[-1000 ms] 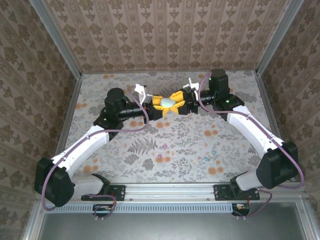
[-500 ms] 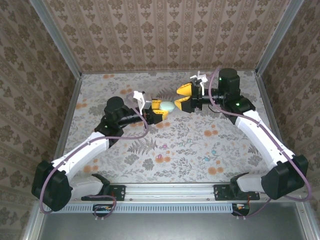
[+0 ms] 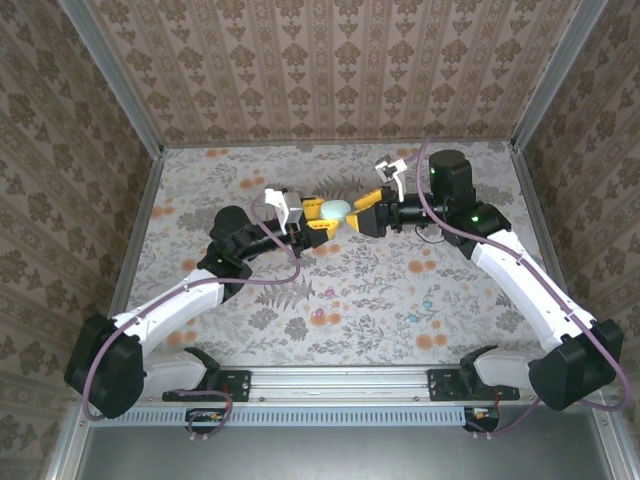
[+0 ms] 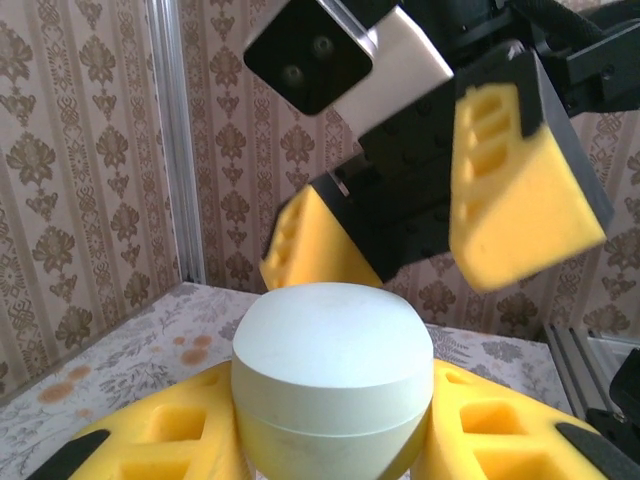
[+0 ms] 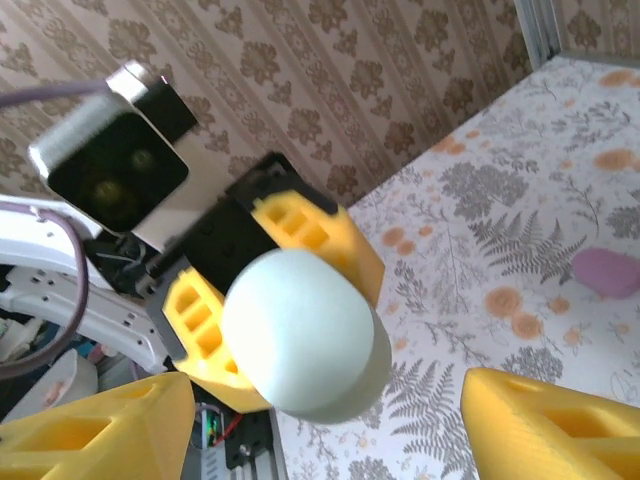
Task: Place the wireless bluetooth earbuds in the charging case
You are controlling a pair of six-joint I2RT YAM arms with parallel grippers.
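Cloth [image 3: 380, 325] nearest the arms carries what looks like a pink bud [image 5: 608, 272], lying loose. Beyond it, left gripper [image 3: 320, 220] is clamped on the mint case [image 3: 334, 209], held in the air, while right gripper [image 3: 362, 212] hovers just beside it, fingers apart.

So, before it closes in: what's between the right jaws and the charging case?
Nothing: in the right wrist view the stretch to the charging case is bare air.

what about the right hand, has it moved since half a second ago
Yes, the right hand shifted down the view, away from the back wall.
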